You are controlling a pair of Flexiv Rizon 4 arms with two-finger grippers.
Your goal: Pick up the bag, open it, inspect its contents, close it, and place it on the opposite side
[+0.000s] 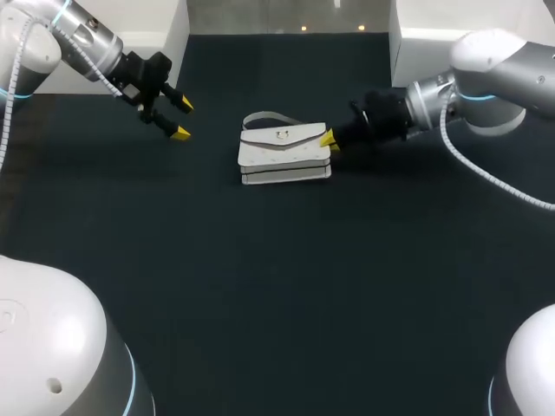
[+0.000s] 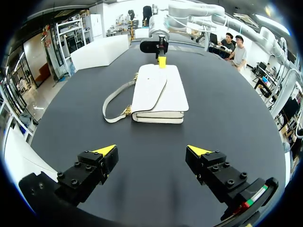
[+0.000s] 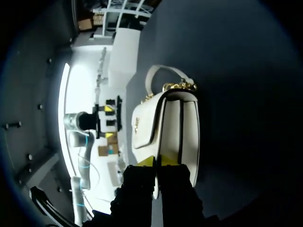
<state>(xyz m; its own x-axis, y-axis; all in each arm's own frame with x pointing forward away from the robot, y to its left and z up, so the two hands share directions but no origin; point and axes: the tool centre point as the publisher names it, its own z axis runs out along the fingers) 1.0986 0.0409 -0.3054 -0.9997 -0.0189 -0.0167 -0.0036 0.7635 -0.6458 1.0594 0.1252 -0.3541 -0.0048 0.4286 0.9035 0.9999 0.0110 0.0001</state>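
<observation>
The bag lies flat mid-table, its long axis running 9 to 3 o'clock. My right gripper is the nearer one, fingers narrow, pinching the bag's 3 o'clock end. My left gripper hangs spread wide and holding nothing, well apart at the bag's 9 o'clock.

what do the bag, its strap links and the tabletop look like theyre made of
Bag: white leather or faux leather, smooth with a slight sheen; which one, I cannot tell. Strap links: gold-toned metal, shiny. Tabletop: dark matte sheet, perhaps rubber or cloth.
</observation>
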